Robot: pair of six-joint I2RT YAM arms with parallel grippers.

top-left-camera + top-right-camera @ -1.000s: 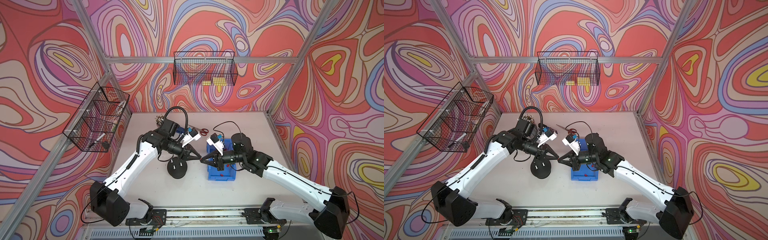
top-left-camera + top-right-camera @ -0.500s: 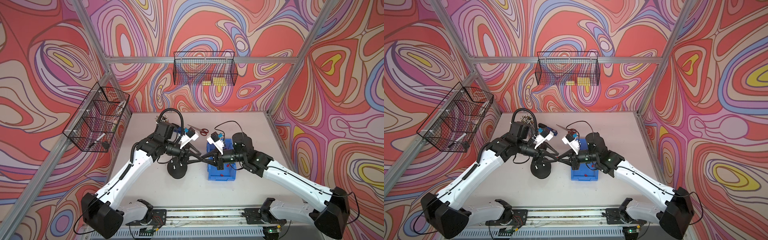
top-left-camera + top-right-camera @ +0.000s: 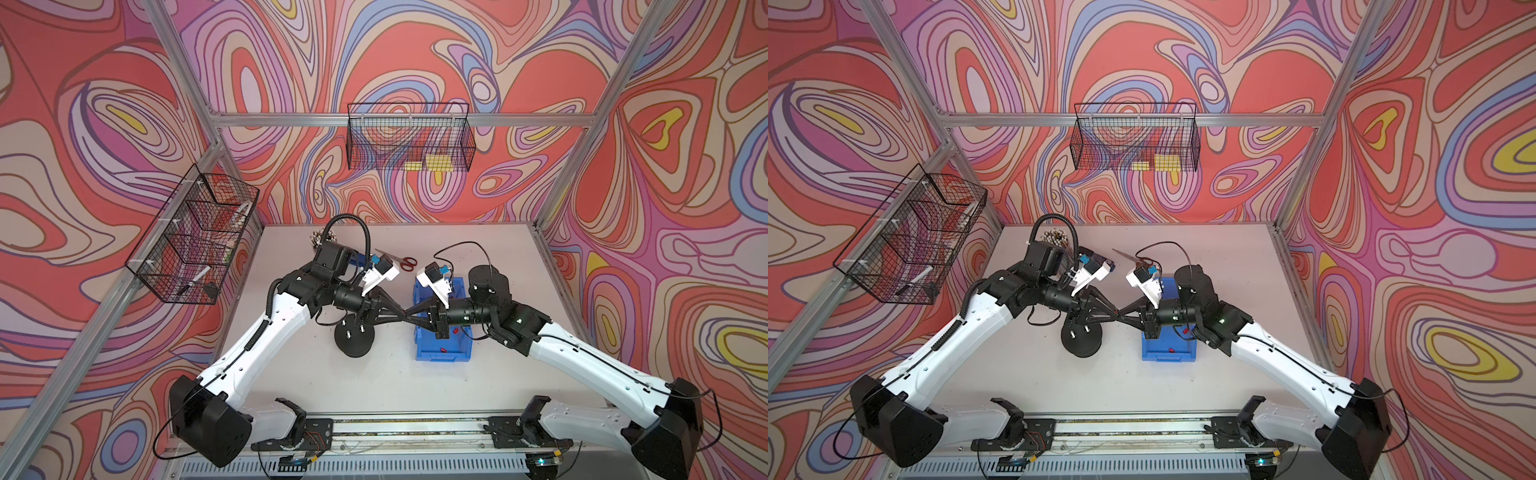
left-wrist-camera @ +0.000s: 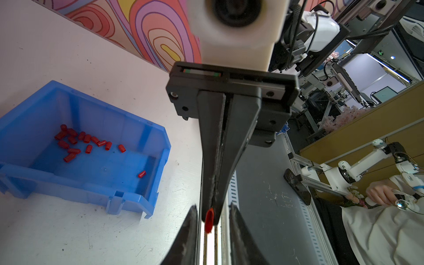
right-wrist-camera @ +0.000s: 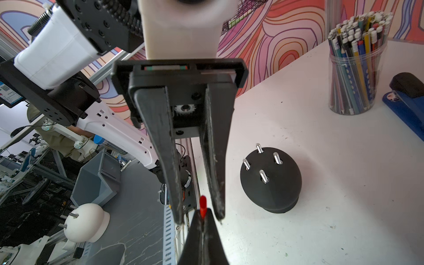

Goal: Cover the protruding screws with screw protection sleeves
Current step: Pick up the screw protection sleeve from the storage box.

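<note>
Sleeve [image 4: 209, 226], red, sits pinched in the closed right claw [image 4: 212, 214]. Left claw [image 5: 199, 218] meets it tip to tip, jaws narrowly apart around the sleeve. Bare protruding screws [image 5: 263, 176] stand on a black base [image 5: 275, 197] below the left claw; spare sleeves [image 4: 80, 142] lie in a blue bin [image 4: 128, 192] beneath the right claw.

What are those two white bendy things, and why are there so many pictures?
They are two robot arms with pincers called grippers. Two pictures look down from above; two come from little cameras on the arms' wrists. On the table stand a blue bin of tiny red sleeves, a black base with four bare metal screws, a jar of pencils, a stapler and scissors. The right gripper pinches one red sleeve. The left gripper has its fingers open on either side of it.
</note>
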